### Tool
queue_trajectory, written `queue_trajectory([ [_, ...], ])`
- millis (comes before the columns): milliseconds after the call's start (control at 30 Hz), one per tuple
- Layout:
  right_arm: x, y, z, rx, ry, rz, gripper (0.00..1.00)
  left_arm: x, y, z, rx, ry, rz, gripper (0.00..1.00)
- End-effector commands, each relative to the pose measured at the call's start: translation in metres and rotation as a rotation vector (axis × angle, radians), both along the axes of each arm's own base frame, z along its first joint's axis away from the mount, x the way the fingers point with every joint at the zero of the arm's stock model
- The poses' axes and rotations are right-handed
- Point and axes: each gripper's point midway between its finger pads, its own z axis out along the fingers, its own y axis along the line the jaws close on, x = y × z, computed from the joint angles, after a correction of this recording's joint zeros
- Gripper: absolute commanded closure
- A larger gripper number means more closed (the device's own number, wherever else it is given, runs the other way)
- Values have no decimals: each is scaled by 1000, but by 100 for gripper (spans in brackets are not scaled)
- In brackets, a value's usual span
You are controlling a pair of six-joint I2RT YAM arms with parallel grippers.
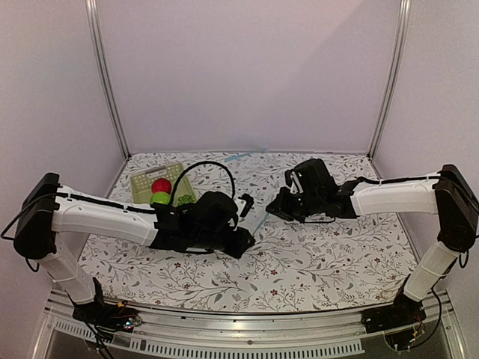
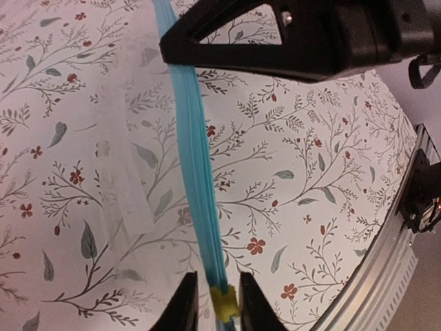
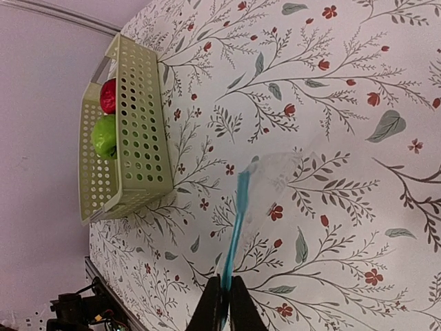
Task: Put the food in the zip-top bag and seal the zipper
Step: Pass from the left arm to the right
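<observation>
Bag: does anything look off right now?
No. The left gripper is open around the slider and the right gripper pinches the zipper, while the bag lies flat and empty; the red apple and green apple sit in the basket.

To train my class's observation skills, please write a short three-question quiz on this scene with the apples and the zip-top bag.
1. True or false: the glossy round red apple and the round green apple are already inside the thin clear plastic zip-top bag.
2. What does the right tool grip? A) the red apple B) the bag's light blue zipper strip C) nothing
3. Fill in: at the left tool, the small slider tab between its fingertips is coloured ___.
Key: 1 false, both lie in the pale green perforated plastic basket; 2 B; 3 yellow.
</observation>
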Motion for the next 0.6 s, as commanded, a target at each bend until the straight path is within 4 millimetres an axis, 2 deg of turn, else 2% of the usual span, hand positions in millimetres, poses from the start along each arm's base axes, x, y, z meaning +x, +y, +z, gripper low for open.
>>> queue_trajectory([
  [0,-5,6,25,46,-41,41,95,-3,-6,26,-92,-13,-51,52],
  [33,-7,6,30,54,-47,53,96,-3,-6,32,-108,-16,-52,40],
  [100,-13,6,38,67,-61,79,96,-2,-7,42,-138,-7,-55,28],
  [233,-25,0,49,59,-76,109,96,6,-6,49,-179,55,-36,29],
  [333,-33,-4,59,62,-91,126,96,11,-11,47,-179,68,-36,27],
  [467,-40,-7,66,65,-100,140,96,12,-24,47,-221,97,-60,21],
  [567,-44,-10,70,55,-112,141,96,13,-38,60,-313,105,-84,20],
])
